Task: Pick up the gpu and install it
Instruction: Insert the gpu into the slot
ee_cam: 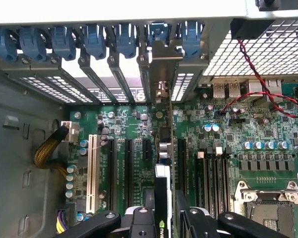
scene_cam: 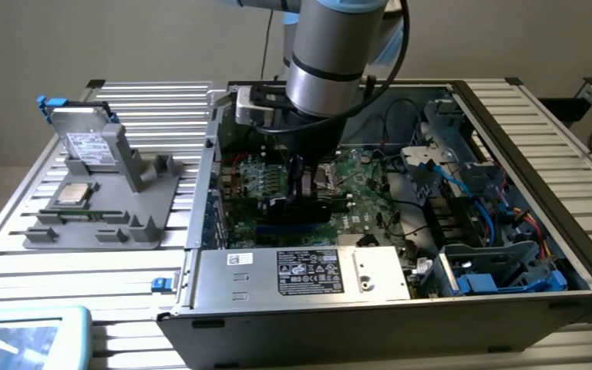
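Install step in hand — gripper [ee_cam: 164,224] clamped on the gpu [ee_cam: 162,181], edge-down over the motherboard [ee_cam: 228,136] slots — seating it, I'd say, calls for keeping it square.

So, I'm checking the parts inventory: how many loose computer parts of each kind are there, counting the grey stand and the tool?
hard drive: 1
CPU chip: 1
RAM stick: 1
gpu, in the tool: 1
Total: 4

thin black gpu [ee_cam: 162,191], edge-on and upright on its long edge, clamped in the gripper [ee_cam: 164,220]; stands over the motherboard [ee_cam: 124,124] slots inside the open case [scene_cam: 378,324], slim metal bracket end toward the case's rear wall.
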`<state>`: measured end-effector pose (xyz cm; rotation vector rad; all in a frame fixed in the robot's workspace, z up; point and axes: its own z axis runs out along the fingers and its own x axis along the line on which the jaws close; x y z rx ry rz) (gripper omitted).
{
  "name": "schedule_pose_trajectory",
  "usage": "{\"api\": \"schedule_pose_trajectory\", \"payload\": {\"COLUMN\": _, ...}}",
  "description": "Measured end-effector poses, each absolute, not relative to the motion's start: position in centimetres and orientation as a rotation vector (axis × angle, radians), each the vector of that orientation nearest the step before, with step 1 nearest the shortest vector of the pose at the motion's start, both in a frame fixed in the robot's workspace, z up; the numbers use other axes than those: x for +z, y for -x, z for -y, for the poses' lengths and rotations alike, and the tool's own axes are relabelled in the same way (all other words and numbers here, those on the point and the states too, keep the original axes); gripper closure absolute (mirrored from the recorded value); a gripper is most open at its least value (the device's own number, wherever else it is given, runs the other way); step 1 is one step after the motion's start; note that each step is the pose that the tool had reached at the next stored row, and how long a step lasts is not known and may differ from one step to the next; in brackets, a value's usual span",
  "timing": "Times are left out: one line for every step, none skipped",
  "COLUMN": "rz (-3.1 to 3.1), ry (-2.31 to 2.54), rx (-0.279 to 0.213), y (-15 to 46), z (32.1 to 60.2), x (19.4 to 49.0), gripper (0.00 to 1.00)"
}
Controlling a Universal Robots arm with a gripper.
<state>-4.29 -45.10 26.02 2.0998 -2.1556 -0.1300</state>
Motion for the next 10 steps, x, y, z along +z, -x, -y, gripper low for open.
{"api": "schedule_pose_trajectory", "payload": {"rz": 2.156, "ry": -2.1, "rx": -0.13, "y": 4.29, "z": 45.13, "x": 26.03, "gripper": 0.73}}
{"api": "schedule_pose_trajectory", "payload": {"rz": 2.156, "ry": -2.1, "rx": -0.13, "y": 4.29, "z": 45.15, "x": 26.02, "gripper": 0.73}}
{"api": "schedule_pose_trajectory", "payload": {"rz": 2.156, "ry": -2.1, "rx": -0.13, "y": 4.29, "z": 45.18, "x": 26.02, "gripper": 0.73}}
{"api": "schedule_pose_trajectory", "payload": {"rz": 2.156, "ry": -2.1, "rx": -0.13, "y": 4.29, "z": 45.18, "x": 26.02, "gripper": 0.73}}
{"api": "schedule_pose_trajectory", "payload": {"rz": 2.156, "ry": -2.1, "rx": -0.13, "y": 4.29, "z": 45.18, "x": 26.02, "gripper": 0.73}}
{"api": "schedule_pose_trajectory", "payload": {"rz": 2.156, "ry": -2.1, "rx": -0.13, "y": 4.29, "z": 45.19, "x": 26.03, "gripper": 0.73}}
{"api": "schedule_pose_trajectory", "payload": {"rz": 2.156, "ry": -2.1, "rx": -0.13, "y": 4.29, "z": 45.19, "x": 26.03, "gripper": 0.73}}
{"api": "schedule_pose_trajectory", "payload": {"rz": 2.155, "ry": -2.1, "rx": -0.13, "y": 4.29, "z": 45.22, "x": 26.03, "gripper": 0.73}}
{"api": "schedule_pose_trajectory", "payload": {"rz": 2.156, "ry": -2.1, "rx": -0.13, "y": 4.29, "z": 45.25, "x": 26.02, "gripper": 0.73}}
{"api": "schedule_pose_trajectory", "payload": {"rz": 2.156, "ry": -2.1, "rx": -0.13, "y": 4.29, "z": 45.27, "x": 26.02, "gripper": 0.73}}
